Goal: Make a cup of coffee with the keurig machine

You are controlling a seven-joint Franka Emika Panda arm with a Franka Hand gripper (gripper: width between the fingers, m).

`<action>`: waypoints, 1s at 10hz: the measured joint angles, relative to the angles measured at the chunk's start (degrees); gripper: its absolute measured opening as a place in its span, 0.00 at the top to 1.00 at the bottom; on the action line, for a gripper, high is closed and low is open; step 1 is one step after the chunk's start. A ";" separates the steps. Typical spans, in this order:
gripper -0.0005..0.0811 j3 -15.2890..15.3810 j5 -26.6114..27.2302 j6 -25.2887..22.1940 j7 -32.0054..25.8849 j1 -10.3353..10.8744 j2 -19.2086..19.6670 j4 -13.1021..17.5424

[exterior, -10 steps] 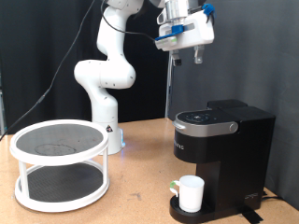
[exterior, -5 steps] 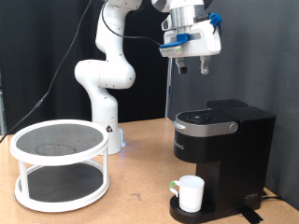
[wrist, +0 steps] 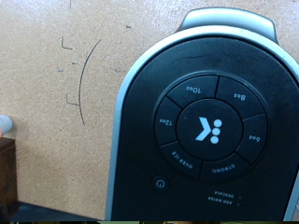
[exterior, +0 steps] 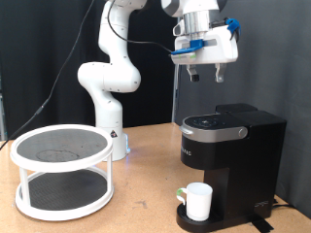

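Cup placement looks done: the white mug sits on the round drip base under the brew head, at the exterior view's lower right. Going left to right, a two-tier round rack stands well apart from it, then the arm's white base, then the keurig machine with its lid down. Over the last second the gripper has drifted toward the exterior view's right, and now hangs high above the machine, touching nothing. It carries nothing, fingers fully open. The wrist view looks straight down on the button panel.
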 joint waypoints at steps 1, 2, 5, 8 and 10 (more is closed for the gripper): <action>0.09 0.49 -1.25 0.10 0.94 -0.02 0.35 -0.14; 0.09 0.88 -2.00 0.59 1.52 -0.03 0.80 -0.44; 0.09 1.19 -2.29 2.13 1.69 -0.03 1.76 -1.80; 0.45 1.40 -2.25 5.34 1.68 0.05 2.06 -4.43; 0.62 1.68 -2.17 7.48 1.68 0.06 2.64 -5.94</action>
